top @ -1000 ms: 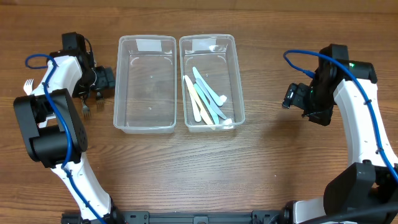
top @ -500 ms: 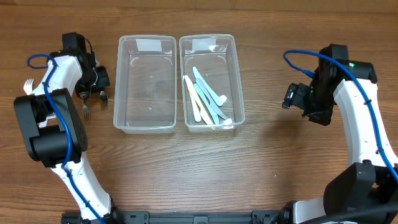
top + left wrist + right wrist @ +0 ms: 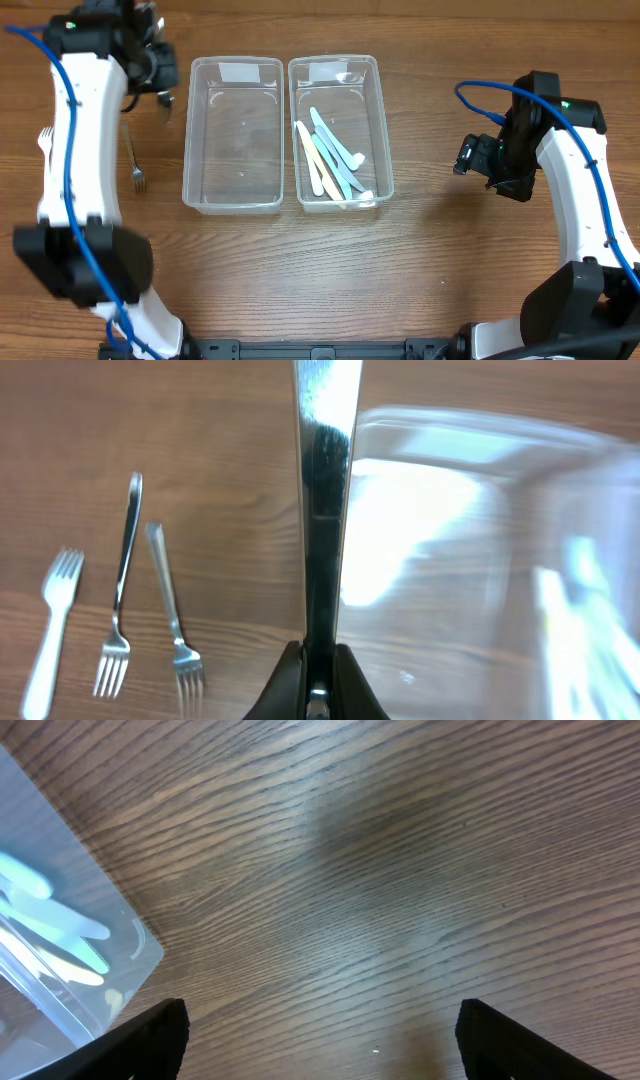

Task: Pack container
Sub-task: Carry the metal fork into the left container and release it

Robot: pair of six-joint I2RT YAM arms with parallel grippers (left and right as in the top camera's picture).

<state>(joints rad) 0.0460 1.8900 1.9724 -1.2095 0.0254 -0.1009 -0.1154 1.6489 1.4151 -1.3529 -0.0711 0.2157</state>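
Two clear containers stand side by side mid-table. The left container (image 3: 232, 140) is empty; the right container (image 3: 384, 130) holds several pastel plastic utensils (image 3: 335, 160). My left gripper (image 3: 152, 62) is raised near the far left corner of the empty container, shut on the handle of a shiny metal utensil (image 3: 322, 510) that runs straight up from the jaws (image 3: 318, 698); its head is out of frame. The blurred container (image 3: 480, 560) lies to its right. My right gripper (image 3: 335, 1050) hangs open over bare wood, right of the containers (image 3: 470, 155).
On the table left of the containers lie a white plastic fork (image 3: 55, 620) and two metal forks (image 3: 115, 600) (image 3: 175, 610). One metal fork (image 3: 134, 160) shows from overhead. A corner of the filled container (image 3: 60, 950) sits at the right wrist view's left.
My left gripper has shut on a metal utensil beside the forks and lifted it up and toward the far side of the table. The right arm has stayed still.
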